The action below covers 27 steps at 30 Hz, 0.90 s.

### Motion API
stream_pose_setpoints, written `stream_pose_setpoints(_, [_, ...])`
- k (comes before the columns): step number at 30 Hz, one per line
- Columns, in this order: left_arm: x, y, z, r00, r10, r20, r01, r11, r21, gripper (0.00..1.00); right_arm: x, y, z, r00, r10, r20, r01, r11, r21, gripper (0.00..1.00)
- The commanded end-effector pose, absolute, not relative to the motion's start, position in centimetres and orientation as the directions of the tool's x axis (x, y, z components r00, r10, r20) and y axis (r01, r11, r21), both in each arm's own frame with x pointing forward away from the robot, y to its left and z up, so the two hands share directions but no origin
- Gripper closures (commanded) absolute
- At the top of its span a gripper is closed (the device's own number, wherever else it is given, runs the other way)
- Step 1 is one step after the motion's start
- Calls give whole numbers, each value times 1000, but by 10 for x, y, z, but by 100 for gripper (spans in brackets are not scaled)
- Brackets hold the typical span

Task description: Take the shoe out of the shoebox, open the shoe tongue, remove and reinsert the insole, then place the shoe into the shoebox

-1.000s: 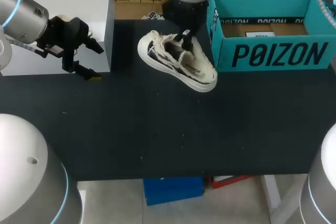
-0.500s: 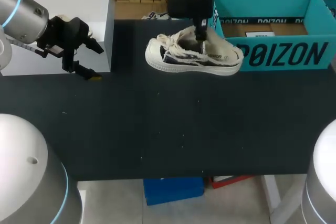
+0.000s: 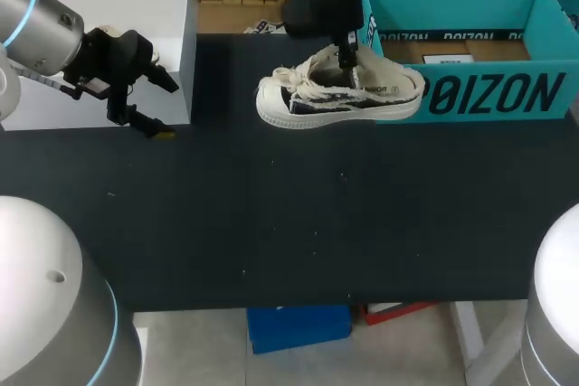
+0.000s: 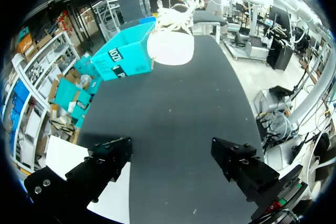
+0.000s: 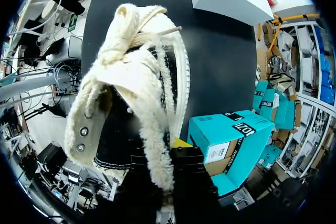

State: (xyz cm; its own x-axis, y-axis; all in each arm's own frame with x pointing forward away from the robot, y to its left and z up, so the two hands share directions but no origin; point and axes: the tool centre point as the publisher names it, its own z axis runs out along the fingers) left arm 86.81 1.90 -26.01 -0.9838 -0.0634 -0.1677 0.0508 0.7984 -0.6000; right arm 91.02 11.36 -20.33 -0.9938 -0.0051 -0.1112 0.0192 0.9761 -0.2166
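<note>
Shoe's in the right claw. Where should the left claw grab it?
Probably the toe cap, pinched top to sole, approaching from the left. The shoe hangs roughly level, toe toward the open left claw; the right claw occupies the collar, and the shoebox crowds the heel.

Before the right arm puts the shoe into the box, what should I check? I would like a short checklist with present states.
1. Grip: right gripper shut on shoe: ok.
2. Position over shoebox opening: not ok, shoe hangs before its front wall.
3. Top of shoebox open: ok.
4. Whether the insole is back inside: cannot tell.
5. Path: left gripper open, far aside: ok.
</note>
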Motion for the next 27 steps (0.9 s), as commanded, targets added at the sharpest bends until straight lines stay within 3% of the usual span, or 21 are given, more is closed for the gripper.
stream_pose_setpoints(1, [867, 19, -261, -983, -65, -172, 52, 798, -600, 0, 943, 108, -187, -994, -71, -83, -45, 959, -280, 100])
stream_pose_setpoints(7, [867, 19, -261, -983, -65, -172, 52, 798, -600, 0, 977, 77, -177, -988, -136, -68, -106, 937, -332, 100])
stream_pose_setpoints(11, [867, 19, -261, -983, -65, -172, 52, 798, -600, 0, 989, 53, -175, -991, -111, -78, -75, 930, -361, 100])
stream_pose_setpoints(27, [867, 19, -261, -983, -65, -172, 52, 798, -600, 0, 989, 53, -175, -991, -111, -78, -75, 930, -361, 100])
